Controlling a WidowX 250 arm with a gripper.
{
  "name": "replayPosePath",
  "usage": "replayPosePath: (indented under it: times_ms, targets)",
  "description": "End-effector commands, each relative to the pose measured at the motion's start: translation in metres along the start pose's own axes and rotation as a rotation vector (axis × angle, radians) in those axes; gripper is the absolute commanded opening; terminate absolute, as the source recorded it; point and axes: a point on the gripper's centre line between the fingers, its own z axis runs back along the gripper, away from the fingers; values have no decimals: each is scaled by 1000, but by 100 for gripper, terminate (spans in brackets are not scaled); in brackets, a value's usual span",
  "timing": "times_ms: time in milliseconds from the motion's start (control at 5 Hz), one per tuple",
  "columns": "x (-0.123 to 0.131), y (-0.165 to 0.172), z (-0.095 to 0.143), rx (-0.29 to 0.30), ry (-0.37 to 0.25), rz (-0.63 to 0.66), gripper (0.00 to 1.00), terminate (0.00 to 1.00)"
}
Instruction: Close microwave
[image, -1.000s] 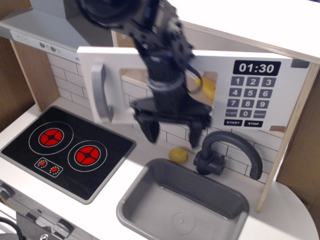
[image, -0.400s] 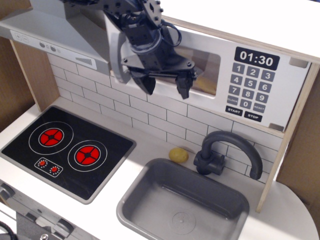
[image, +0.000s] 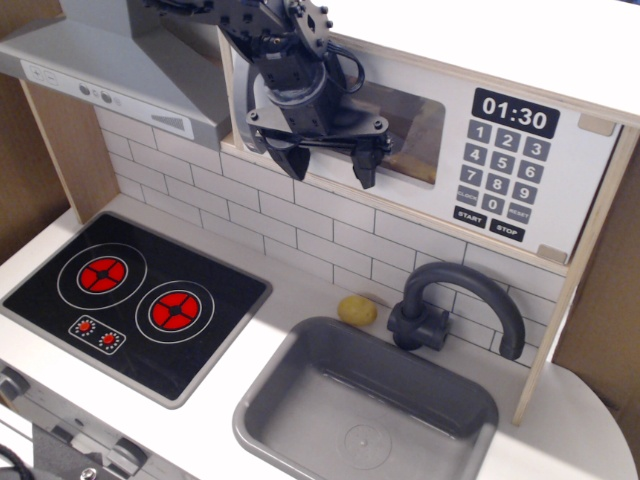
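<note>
The microwave sits high at the back, with a black keypad and a 01:30 display at its right. Its white door lies flush against the front, the clear window partly visible. The grey bar handle shows at the door's left edge, mostly behind my arm. My gripper hangs open and empty in front of the door's left half, its two dark fingers pointing down. I cannot tell if it touches the door.
A grey slanted range hood is at upper left. A black two-burner hob lies at the left. A grey sink with a dark tap is at lower middle. A small yellow item rests behind the sink.
The microwave door has swung from partly open to flush against the front. My gripper has moved up and back towards the door, and now sits a little higher than 0.4 s ago.
</note>
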Motion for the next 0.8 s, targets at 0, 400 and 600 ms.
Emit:
replayPosePath:
  times_ms: [0, 400, 600]
  targets:
    - [-1, 5, 19, 8, -77, -24, 100, 0]
    - [-55, 20, 44, 69, 169, -10, 100, 0]
    - [-68, 23, 48, 110, 241, 12, 100, 0]
